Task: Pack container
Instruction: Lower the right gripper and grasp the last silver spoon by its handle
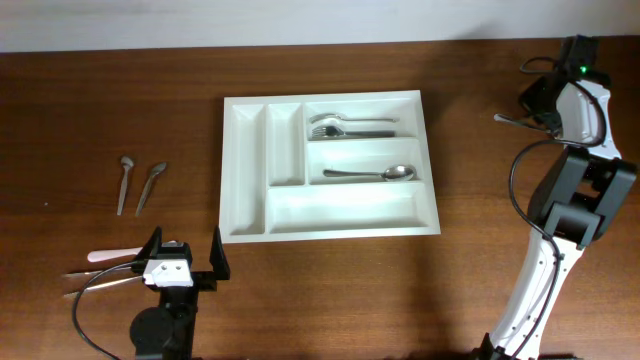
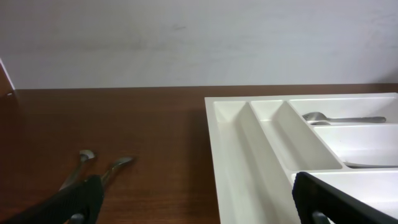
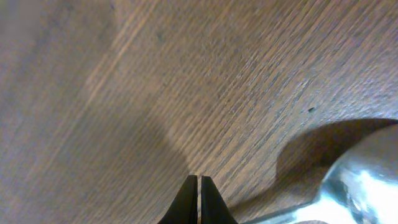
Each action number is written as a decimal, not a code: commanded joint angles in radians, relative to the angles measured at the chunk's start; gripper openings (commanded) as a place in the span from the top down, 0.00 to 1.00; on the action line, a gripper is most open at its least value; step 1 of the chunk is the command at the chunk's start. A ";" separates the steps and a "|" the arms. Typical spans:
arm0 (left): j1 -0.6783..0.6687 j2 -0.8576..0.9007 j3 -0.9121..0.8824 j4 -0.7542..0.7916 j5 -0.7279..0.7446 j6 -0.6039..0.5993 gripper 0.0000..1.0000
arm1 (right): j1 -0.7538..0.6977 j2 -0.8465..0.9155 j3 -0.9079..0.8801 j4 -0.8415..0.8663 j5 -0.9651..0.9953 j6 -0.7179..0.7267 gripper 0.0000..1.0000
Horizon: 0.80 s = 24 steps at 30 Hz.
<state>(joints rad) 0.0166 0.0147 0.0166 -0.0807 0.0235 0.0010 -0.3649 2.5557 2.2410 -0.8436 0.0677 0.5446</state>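
Note:
The container [image 1: 246, 170] is a white cutlery tray in the middle of the table. Forks [image 1: 350, 126] lie in its top long compartment and a spoon [image 1: 372, 174] in the one below. In the left wrist view the container [image 2: 249, 155] fills the right side. My left gripper [image 1: 185, 258] stands open near the front left edge with nothing between its fingers [image 2: 81, 199]. Two loose spoons [image 1: 138, 185] lie on the table ahead of it, also visible in the left wrist view as the spoons [image 2: 99, 168]. My right gripper [image 3: 198, 180] is shut on a thin metal utensil, close over the wood at the far right.
A pale pink handle [image 1: 108, 255] and thin utensils [image 1: 95, 280] lie left of the left gripper. A shiny metal piece [image 3: 364, 180] is held in the right fingertips. The right arm [image 1: 575, 190] stands along the table's right side.

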 commanded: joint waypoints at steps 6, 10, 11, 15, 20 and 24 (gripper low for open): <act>0.006 -0.010 -0.007 0.002 0.011 0.015 0.01 | 0.002 0.023 -0.008 -0.006 0.019 -0.017 0.96; 0.006 -0.010 -0.007 0.002 0.011 0.015 0.01 | 0.003 0.023 -0.008 -0.022 0.019 -0.017 0.96; 0.006 -0.010 -0.007 0.002 0.011 0.015 0.01 | 0.002 0.023 -0.008 -0.029 0.019 -0.017 0.96; 0.006 -0.010 -0.007 0.002 0.011 0.015 0.01 | 0.002 0.023 -0.009 -0.050 0.019 -0.018 0.96; 0.006 -0.010 -0.007 0.002 0.011 0.015 0.01 | 0.003 0.023 -0.009 -0.072 0.019 -0.017 0.96; 0.006 -0.010 -0.007 0.002 0.011 0.015 0.01 | 0.002 0.023 -0.009 -0.109 0.020 -0.017 0.96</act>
<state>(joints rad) 0.0166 0.0147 0.0166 -0.0807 0.0235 0.0010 -0.3649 2.5649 2.2387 -0.9215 0.0681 0.5381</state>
